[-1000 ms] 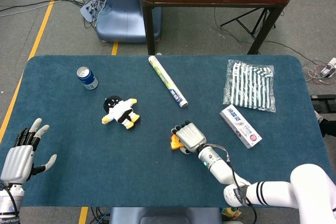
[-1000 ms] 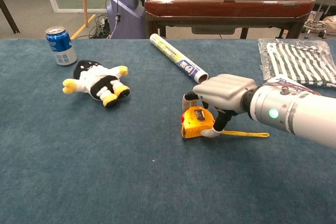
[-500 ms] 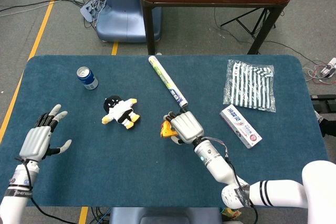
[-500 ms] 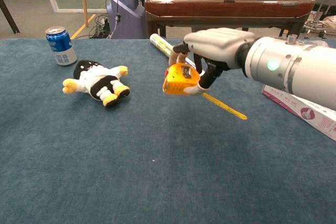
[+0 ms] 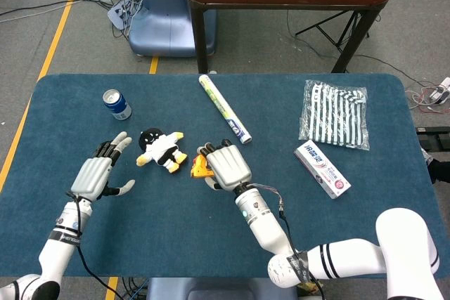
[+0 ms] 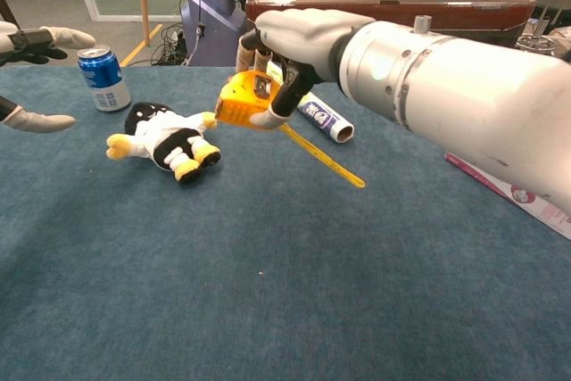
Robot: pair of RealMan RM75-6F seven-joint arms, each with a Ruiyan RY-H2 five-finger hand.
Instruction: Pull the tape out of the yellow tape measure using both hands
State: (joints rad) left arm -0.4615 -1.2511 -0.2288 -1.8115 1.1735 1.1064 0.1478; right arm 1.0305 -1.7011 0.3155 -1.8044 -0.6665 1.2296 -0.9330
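My right hand (image 5: 223,167) (image 6: 299,42) grips the yellow tape measure (image 6: 243,102) (image 5: 201,167) and holds it in the air above the table. A short length of yellow tape (image 6: 323,157) hangs out of the case, slanting down to the right. My left hand (image 5: 98,172) is raised at the table's left with its fingers spread and nothing in it. In the chest view only the fingertips (image 6: 40,38) of the left hand show at the left edge. The two hands are apart, with the plush toy between them.
A black, white and yellow plush toy (image 5: 161,150) (image 6: 164,141) lies just left of the tape measure. A blue can (image 5: 116,103) (image 6: 103,78) stands at the back left. A rolled tube (image 5: 224,108), a toothpaste box (image 5: 321,168) and a striped bag (image 5: 335,112) lie to the right.
My right hand has lifted the tape measure off the table and carried it left, toward the plush toy. My left hand has moved right and forward, fingers still spread.
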